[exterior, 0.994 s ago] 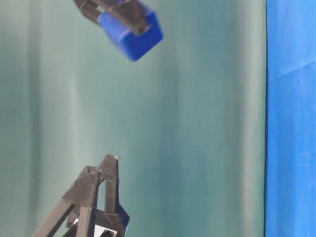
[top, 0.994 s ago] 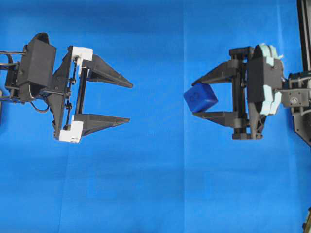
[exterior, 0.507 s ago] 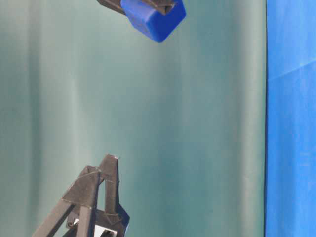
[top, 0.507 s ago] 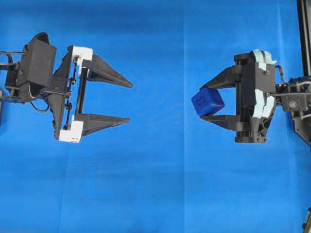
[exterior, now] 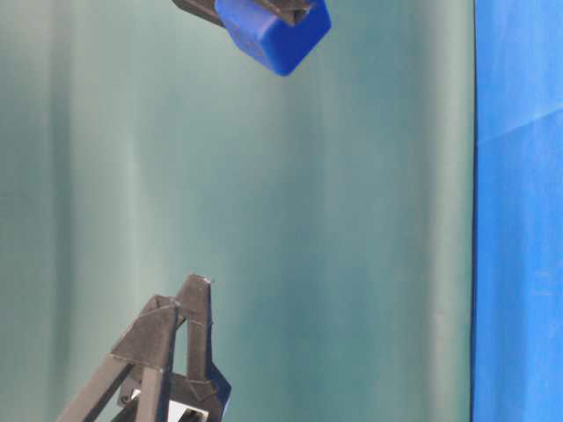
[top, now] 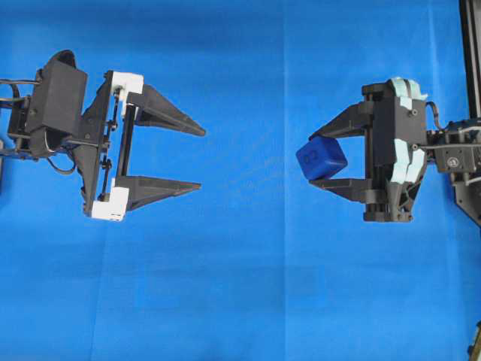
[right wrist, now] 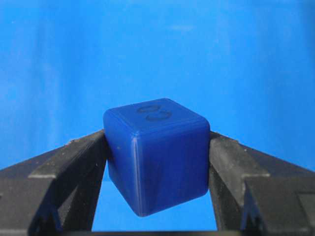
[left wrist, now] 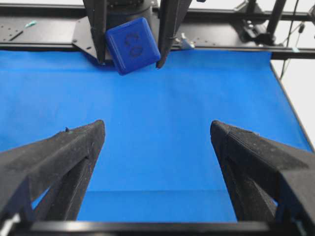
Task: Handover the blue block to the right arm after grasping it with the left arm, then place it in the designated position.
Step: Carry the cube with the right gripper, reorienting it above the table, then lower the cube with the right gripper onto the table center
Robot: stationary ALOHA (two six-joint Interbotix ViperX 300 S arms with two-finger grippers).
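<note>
The blue block [top: 321,157] is a small dark-blue cube held above the cloth, tilted, pinched between the two black fingers of my right gripper [top: 314,159]. In the right wrist view the block [right wrist: 157,157] fills the span between both fingers [right wrist: 74,167], its embossed mark facing up. My left gripper [top: 201,159], on white mounts, stands wide open and empty, well apart to the left, pointing at the block. From the left wrist the block [left wrist: 133,45] shows far ahead between the open fingertips [left wrist: 156,125]. At table level the block [exterior: 274,31] hangs at the top edge.
Bright blue cloth [top: 240,286] covers the table. A black frame post [top: 470,53] runs down the right edge, behind the right arm. A black rail [left wrist: 44,34] borders the cloth's far side in the left wrist view.
A second ago the right wrist rolled and drew back a little to the right with the block; over the last half second it has held still. The left arm has not moved.
</note>
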